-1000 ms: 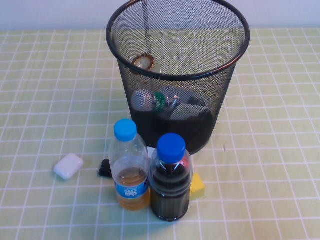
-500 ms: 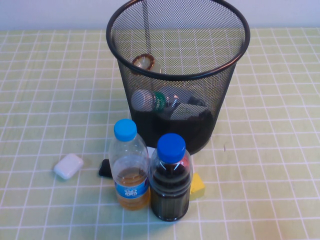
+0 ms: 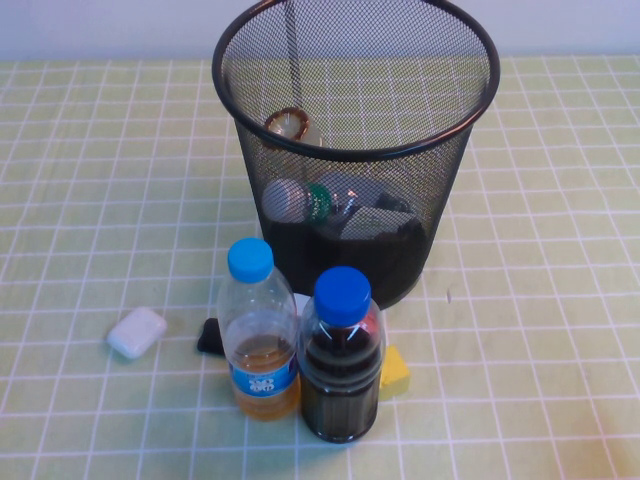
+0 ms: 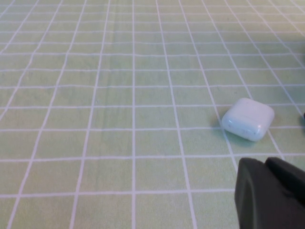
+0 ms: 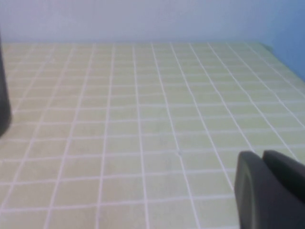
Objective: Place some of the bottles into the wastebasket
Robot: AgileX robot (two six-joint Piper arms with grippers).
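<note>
Wastebasket (image 3: 355,150) standing mid-table, mixed litter lying inside at bottom, seen through mesh, well apart from both grippers. Light-blue-capped bottle (image 3: 258,335) showing blue label, writing unreadable. Dark bottle (image 3: 342,360) standing touching beside it. Left gripper (image 4: 271,193) hovering low near white case (image 4: 248,118); right gripper (image 5: 269,188) hovering over bare cloth. Finger state, together on both grippers.

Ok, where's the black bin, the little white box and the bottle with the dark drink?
wastebasket (image 3: 470,125), high view, right rim.
little white box (image 3: 137,332), high view, top face.
dark-drink bottle (image 3: 342,295), high view, blue cap.
</note>
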